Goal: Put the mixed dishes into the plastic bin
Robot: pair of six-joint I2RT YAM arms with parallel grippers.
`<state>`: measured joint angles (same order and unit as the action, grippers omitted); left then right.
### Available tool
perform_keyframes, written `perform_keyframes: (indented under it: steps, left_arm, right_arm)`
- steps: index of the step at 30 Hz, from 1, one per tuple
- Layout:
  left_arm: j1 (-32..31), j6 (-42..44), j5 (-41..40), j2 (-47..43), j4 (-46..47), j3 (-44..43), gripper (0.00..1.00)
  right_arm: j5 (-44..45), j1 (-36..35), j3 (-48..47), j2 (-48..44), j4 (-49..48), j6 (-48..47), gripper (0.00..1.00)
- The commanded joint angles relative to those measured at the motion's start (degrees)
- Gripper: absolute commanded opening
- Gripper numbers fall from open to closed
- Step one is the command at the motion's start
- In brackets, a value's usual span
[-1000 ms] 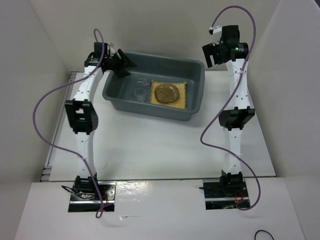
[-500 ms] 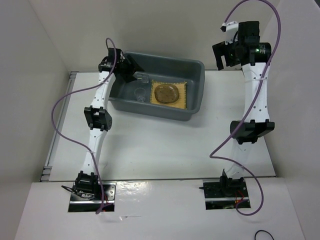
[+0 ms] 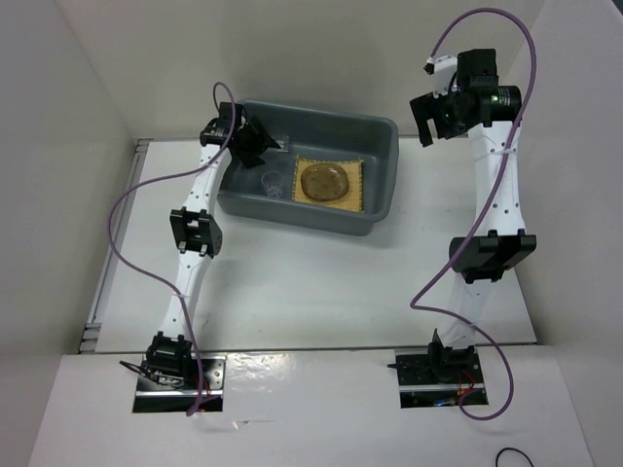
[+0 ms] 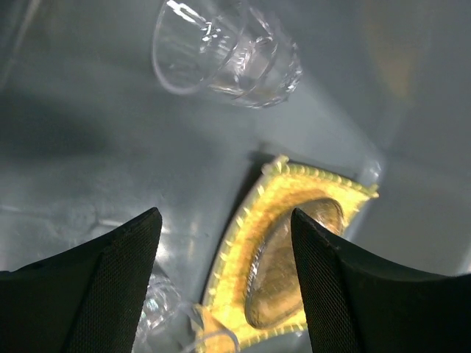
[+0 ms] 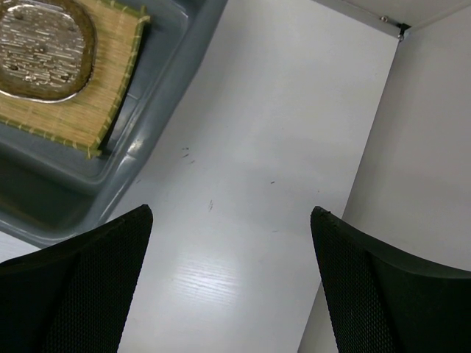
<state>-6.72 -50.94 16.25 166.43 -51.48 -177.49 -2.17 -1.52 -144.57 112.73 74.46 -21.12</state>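
Note:
The dark grey plastic bin (image 3: 382, 173) stands at the back middle of the table. On its floor lies the tan-yellow woven mat (image 3: 350, 195) with the brown round plate (image 3: 324, 181) on top. A small clear cup (image 3: 274, 183) rests by the mat's left edge, and another clear cup (image 3: 285, 144) lies further back. My left gripper (image 3: 265, 144) hangs open over the bin's back left corner with nothing between its fingers. Its wrist view shows one cup (image 4: 228, 51) on its side, the mat (image 4: 243, 243), the plate (image 4: 294, 257) and the other cup (image 4: 163, 305). My right gripper (image 3: 430, 119) is open and empty, raised beyond the bin's right end.
White walls close in the table on the left, back and right. In the right wrist view the bin's right rim (image 5: 158, 125) sits at the left, bare white table (image 5: 243, 184) lies below the open gripper (image 5: 231, 211), and the right wall (image 5: 434, 147) is close by.
My left arm has reached in from the bin's back left corner over its inside, and its jaws have opened a little. My right arm has swung up and to the right.

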Motion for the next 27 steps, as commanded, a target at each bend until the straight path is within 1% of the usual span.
perform_keyframes:
  steps: [1,5,8,10,12,13,15,17,18,25,27]
  left_arm:
    - [0.3,2.94,-4.29,1.0,4.37,-2.07,0.79]
    - [0.3,5.05,-6.75,1.0,9.37,-2.07,0.84]
    - [0.3,5.67,-7.37,1.0,13.06,-2.07,0.84]
    - [0.3,6.29,-5.8,1.0,15.96,-2.07,0.84]
    - [0.83,7.16,-2.99,1.53,18.34,-2.07,0.88]
    - [0.83,7.95,-1.94,2.31,20.87,-2.07,0.92]
    - [0.83,9.0,-1.4,2.94,22.73,-2.07,1.0]
    - [1.35,9.01,-1.4,3.46,25.02,-2.07,1.0]
    - [1.36,8.4,0.0,4.16,26.77,-2.07,1.0]
    - [2.59,9.01,0.01,6.62,29.42,-2.07,1.0]
    - [2.59,9.01,1.06,7.24,30.91,-2.07,1.0]
  right_arm:
    - [0.59,-0.06,1.48,-4.0,0.08,-0.41,0.92]
    - [1.21,-0.06,3.59,-4.53,0.08,-0.41,0.92]
    - [1.21,-0.06,4.21,-5.15,0.08,-0.41,0.92]
    - [1.73,-0.06,4.99,-5.15,0.08,-0.41,0.92]
    - [1.74,-0.06,5.71,-5.68,0.08,-0.94,0.92]
    - [2.34,-0.06,6.31,-5.68,0.08,-0.94,0.92]
    - [2.35,-0.06,6.85,-5.68,0.08,-0.94,0.92]
    - [2.88,-0.06,7.46,-6.2,0.08,-0.94,0.92]
    - [2.88,-0.06,7.46,-6.2,0.08,-0.94,0.92]
    - [4.02,-0.06,8.51,-6.2,0.08,-0.94,0.92]
    - [4.02,-0.06,8.52,-5.68,0.08,-0.94,0.92]
